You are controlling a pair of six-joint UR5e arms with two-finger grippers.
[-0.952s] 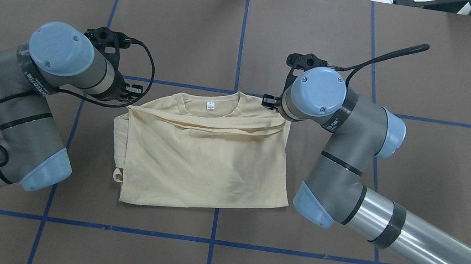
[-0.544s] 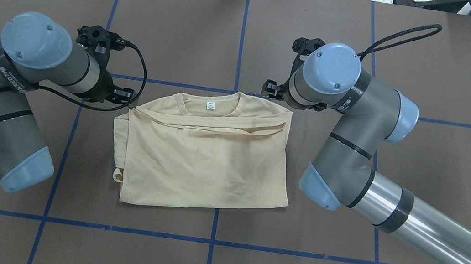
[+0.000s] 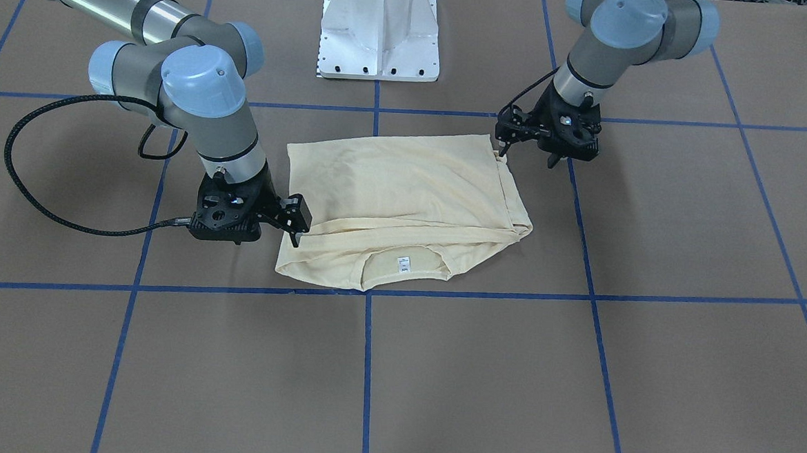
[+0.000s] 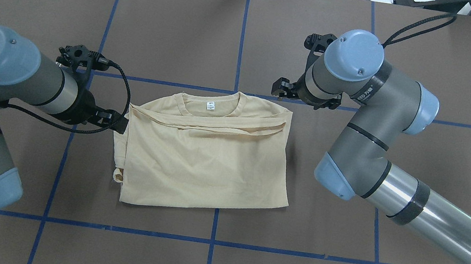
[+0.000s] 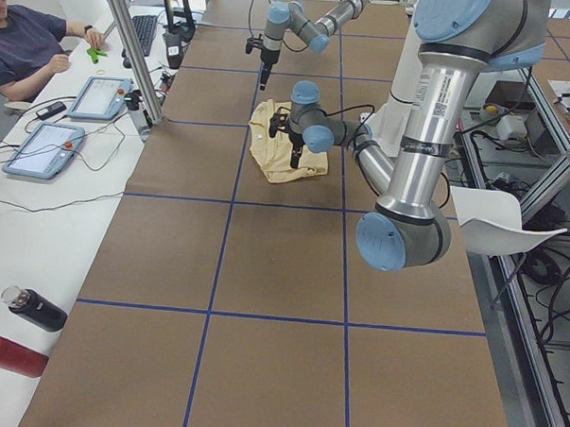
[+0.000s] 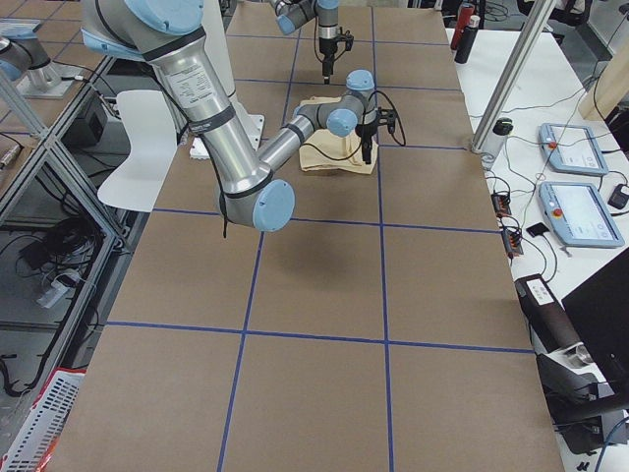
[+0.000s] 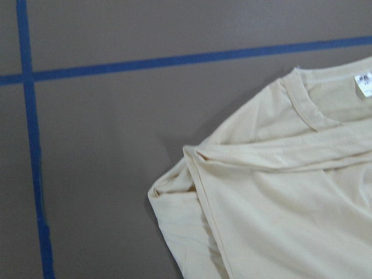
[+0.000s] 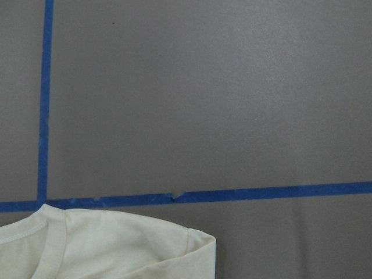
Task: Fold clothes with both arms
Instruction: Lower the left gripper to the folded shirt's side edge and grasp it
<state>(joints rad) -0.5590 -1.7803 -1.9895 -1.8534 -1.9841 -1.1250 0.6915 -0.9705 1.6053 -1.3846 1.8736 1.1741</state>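
Front-facing view: cream long-sleeved T-shirt [image 3: 405,185] lay folded flat on the brown desk [image 3: 437,380], collar and white neck label [image 3: 404,262] on the side away from the robot. Right tool [image 3: 298,221] hung at the shirt's shoulder-side edge, jaws apart, holding nothing. Left tool [image 3: 505,132] stood just beside the opposite side edge, jaws apart, empty.

Overhead view: shirt edge sat just off the left tool's [image 4: 119,121] tips; contact unclear. Collar-side corner lay near the right tool [image 4: 280,90], apart from it.

Side views: both tools too small to judge.

Left wrist view: bunched shoulder fold below the tool, blue tape lines [image 7: 29,145] beside it.

Right wrist view: only a shoulder corner showed at the lower edge.
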